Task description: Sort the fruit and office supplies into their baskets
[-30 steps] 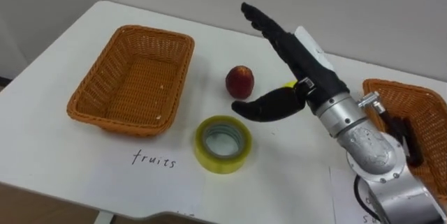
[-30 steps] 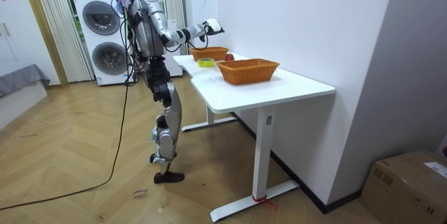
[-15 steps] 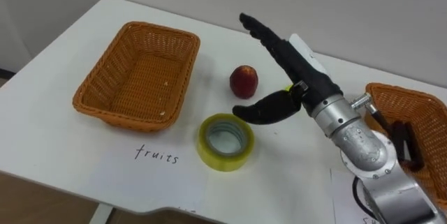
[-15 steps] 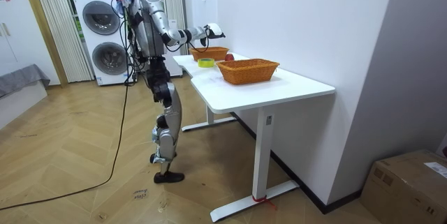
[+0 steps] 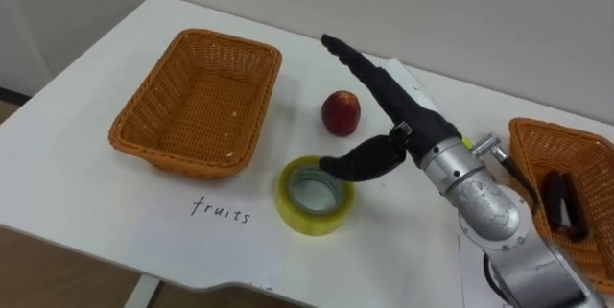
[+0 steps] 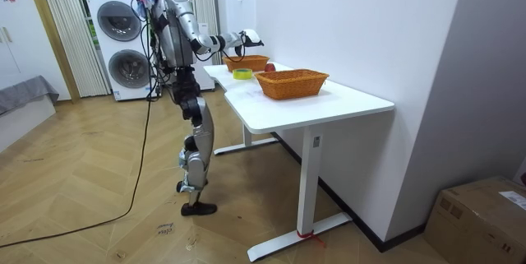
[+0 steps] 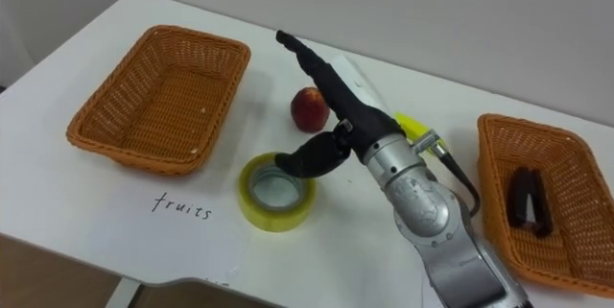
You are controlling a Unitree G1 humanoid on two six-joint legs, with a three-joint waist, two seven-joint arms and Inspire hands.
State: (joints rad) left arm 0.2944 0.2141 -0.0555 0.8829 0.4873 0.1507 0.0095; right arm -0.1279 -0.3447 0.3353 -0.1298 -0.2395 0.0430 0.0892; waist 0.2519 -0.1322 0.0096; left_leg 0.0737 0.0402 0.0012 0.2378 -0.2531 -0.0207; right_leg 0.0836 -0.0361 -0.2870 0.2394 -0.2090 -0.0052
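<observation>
Left eye view: right hand (image 5: 401,108) flat above the white table (image 5: 86,183), fingers straight, thumb spread wide below, nothing in its grasp. Just beside the fingers, a red apple (image 5: 341,113) on the table, between the hand and the left basket (image 5: 182,159). Below the thumb, a yellow tape roll (image 5: 299,218); touching or not, cannot tell. Near it, a paper sheet (image 5: 173,246) with handwriting.

Right eye view: right basket (image 7: 494,169) with dark items (image 7: 526,198) inside, kind unclear. Behind the wrist, a yellow pen-like thing (image 7: 408,121).

Room view: standing upright at the table's end, washing machines (image 6: 119,38) behind, right arm out over the table.
</observation>
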